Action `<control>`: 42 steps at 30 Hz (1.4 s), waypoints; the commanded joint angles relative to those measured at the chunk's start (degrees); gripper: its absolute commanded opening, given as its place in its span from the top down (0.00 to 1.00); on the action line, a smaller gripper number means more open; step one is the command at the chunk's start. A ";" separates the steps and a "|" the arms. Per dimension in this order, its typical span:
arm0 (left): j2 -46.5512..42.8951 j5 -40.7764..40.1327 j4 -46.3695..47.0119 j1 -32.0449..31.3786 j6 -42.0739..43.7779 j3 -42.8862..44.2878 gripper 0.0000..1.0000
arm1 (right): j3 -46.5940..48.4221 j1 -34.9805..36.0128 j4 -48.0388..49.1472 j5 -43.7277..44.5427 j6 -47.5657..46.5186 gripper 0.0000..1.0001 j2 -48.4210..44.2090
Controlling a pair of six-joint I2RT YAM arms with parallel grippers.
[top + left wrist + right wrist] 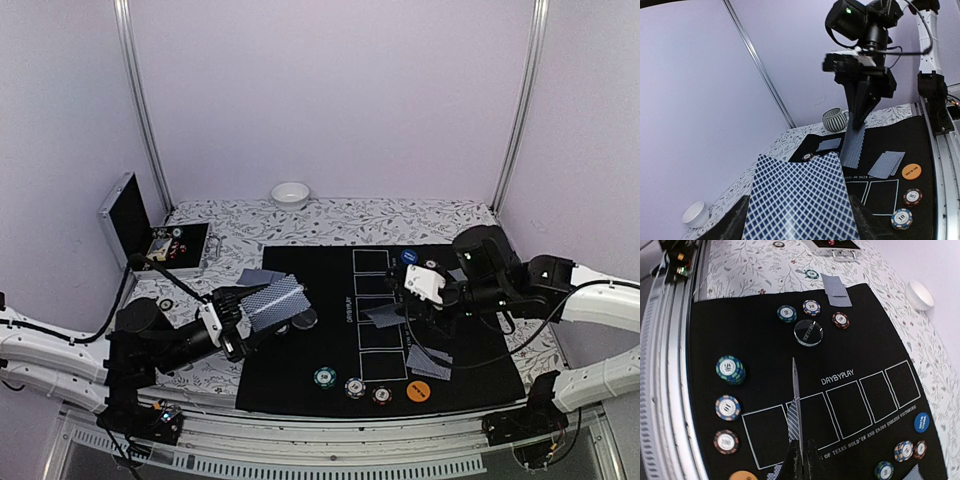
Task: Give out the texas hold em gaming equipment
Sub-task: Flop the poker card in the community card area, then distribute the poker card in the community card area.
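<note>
orange disc point(743, 475): cut by bottom edge | case point(178, 246): contents too small

Plain lilac walls point(330, 90) w/ metal corner posts point(142, 110), floral-print tablecloth point(400, 218) underneath everything, lighting's pretty even tbh.

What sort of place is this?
Likely a robot test booth: lilac wall panels on metal posts enclose a floral-clothed table, where two white robot arms hold blue-backed playing cards over a black poker mat.

Left arm point(160, 345) low, jaws gripping card deck point(275, 303), right arm point(590, 300) reaching inward, jaws pinching two cards point(854, 145)
</note>
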 commanded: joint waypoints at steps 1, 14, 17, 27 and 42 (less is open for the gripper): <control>-1.40 -1.11 2.20 -0.94 -0.39 -1.05 0.41 | -11.89 0.59 18.91 0.23 -29.39 0.98 -3.65; -2.26 0.00 4.18 0.04 0.43 -3.17 0.40 | -18.67 0.58 30.93 -9.35 -51.78 0.98 8.34; -3.19 0.47 4.32 0.15 0.66 -3.72 0.40 | -22.05 0.61 30.60 -10.17 -54.90 0.98 8.00; -3.85 2.07 5.65 1.49 0.86 -5.17 0.40 | -26.24 0.62 27.85 -11.79 -62.82 0.98 9.95; -3.95 2.70 6.32 2.33 0.74 -5.69 0.40 | -24.76 0.75 23.90 -5.92 -73.34 0.98 12.56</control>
